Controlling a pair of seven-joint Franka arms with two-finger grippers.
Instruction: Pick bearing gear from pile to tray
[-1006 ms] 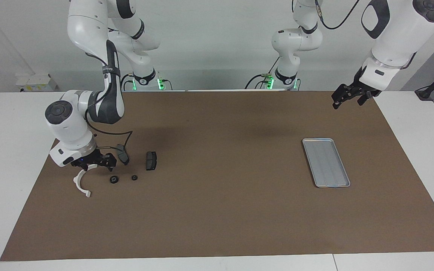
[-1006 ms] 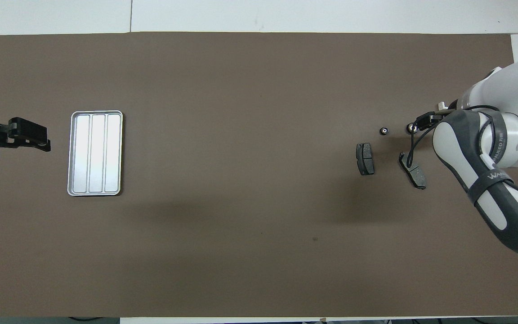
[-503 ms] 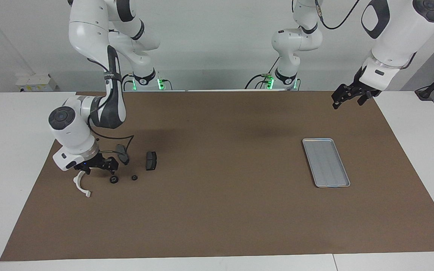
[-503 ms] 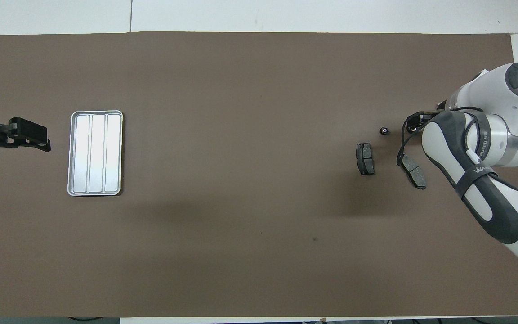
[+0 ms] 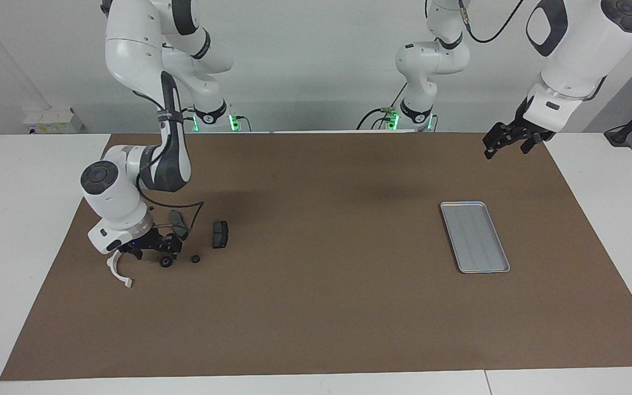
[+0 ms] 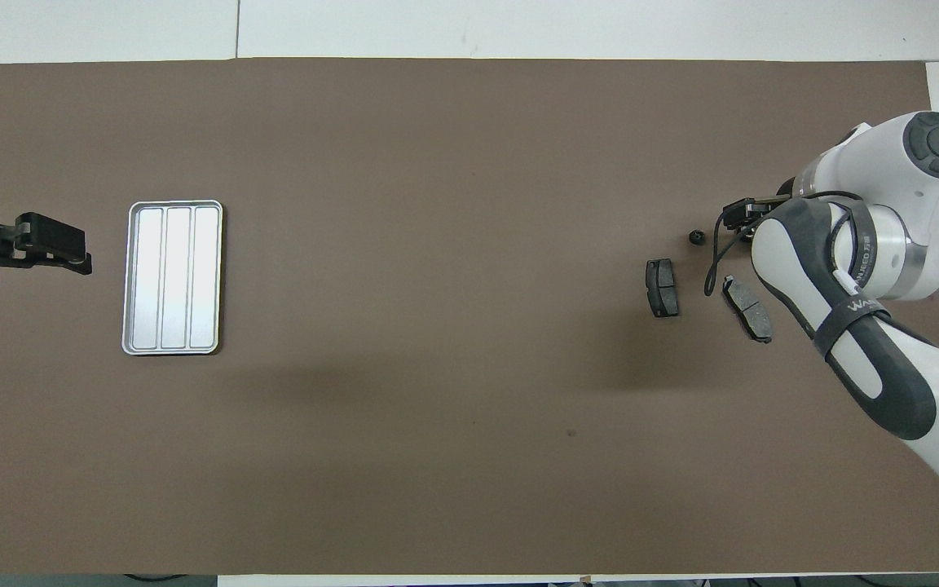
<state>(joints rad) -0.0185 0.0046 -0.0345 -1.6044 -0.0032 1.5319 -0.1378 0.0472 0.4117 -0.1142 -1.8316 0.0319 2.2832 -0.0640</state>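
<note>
My right claw [image 5: 151,253] hangs wide over the pile [image 5: 195,241]; my left claw [image 5: 505,144], wide too, waits well apart from it.

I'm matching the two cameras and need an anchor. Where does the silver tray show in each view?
Facing view: the tray lies flat on the brown mat at the picture's right, under the waiting left gripper.
Overhead view: the tray lies at the picture's left, beside the left gripper.
Shared landmark: the left gripper.
</note>
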